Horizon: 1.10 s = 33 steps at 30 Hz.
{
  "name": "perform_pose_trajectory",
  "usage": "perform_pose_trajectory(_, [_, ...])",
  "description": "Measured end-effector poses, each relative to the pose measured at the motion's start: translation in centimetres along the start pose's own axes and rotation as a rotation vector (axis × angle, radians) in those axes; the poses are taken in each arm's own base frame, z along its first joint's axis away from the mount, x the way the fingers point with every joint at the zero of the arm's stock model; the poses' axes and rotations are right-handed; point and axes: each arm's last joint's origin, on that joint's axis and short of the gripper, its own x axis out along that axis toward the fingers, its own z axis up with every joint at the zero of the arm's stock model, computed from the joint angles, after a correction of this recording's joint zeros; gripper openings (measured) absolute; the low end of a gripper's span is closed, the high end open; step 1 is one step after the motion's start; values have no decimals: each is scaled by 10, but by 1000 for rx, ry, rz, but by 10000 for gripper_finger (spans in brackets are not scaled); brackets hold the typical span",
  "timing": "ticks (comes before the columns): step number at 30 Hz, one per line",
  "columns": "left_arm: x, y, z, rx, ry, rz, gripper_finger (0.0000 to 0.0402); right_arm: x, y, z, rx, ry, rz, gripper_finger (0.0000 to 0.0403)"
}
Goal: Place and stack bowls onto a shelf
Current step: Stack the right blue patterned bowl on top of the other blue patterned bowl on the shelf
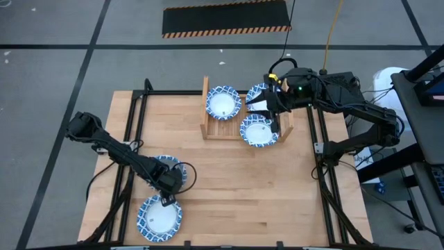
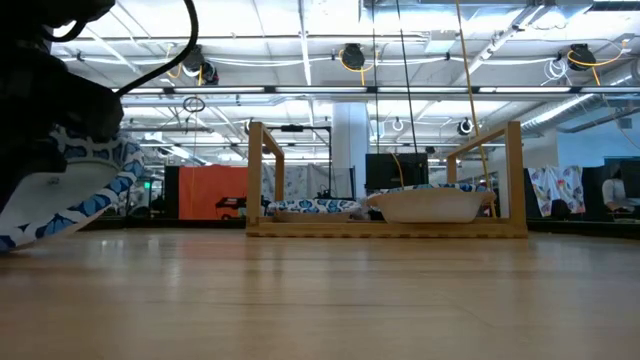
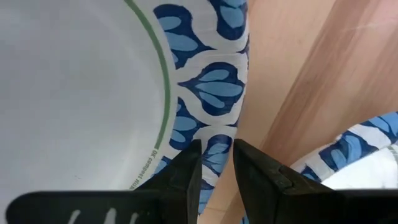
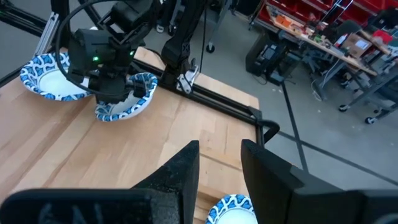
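My left gripper (image 1: 168,193) is at the table's near left, part open around the rim of a blue-and-white bowl (image 1: 177,167) that lies under its arm. That bowl shows tilted at the left of the low view (image 2: 70,195). A second bowl (image 1: 159,217) lies flat closer to the near edge. The shelf (image 1: 208,128) stands at the far middle. On its left part rests one bowl (image 1: 223,103); another (image 1: 259,130) sits at its near right. A third (image 1: 255,90) is partly hidden by my right gripper (image 1: 262,104), which hangs open high above the shelf. My left gripper has the bowl's patterned rim (image 3: 214,152) between its two parted fingers, one on the white inner side and one on the outer side. The fingers come from above, pointing steeply down. The bowl is tilted, one side raised (image 2: 120,165) and the other low at the table (image 2: 8,240).
Black frame rails (image 1: 135,118) run along the table's left and right sides. Bare wood (image 1: 243,187) lies between the shelf and the near edge. The flat near-left bowl (image 3: 364,158) lies close beside the tilted one.
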Motion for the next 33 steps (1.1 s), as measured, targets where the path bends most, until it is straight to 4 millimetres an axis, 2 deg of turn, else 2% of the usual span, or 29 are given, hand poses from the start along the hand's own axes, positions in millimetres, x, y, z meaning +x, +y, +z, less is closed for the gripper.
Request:
perform_pose_trajectory(9, [0, 1, 0, -15, -1, 7, 123, 0, 0, 0, -6, 0, 0, 114])
perform_pose_trajectory(16, [-1, 2, 2, -74, 105, -77, 124, 0, 0, 0, -8, 0, 0, 114])
perform_pose_trajectory(21, [-2, 5, 5, -99, 101, -78, 124, 0, 0, 0, -11, -1, -1, 114])
perform_pose_trajectory(24, [-2, 6, 6, -87, 91, -69, 110, 0, -1, 2, -15, -16, -9, 114])
perform_pose_trajectory(33, [-3, 7, 7, -91, 101, -76, 25, 0, -2, 4, -37, -38, -22, 114])
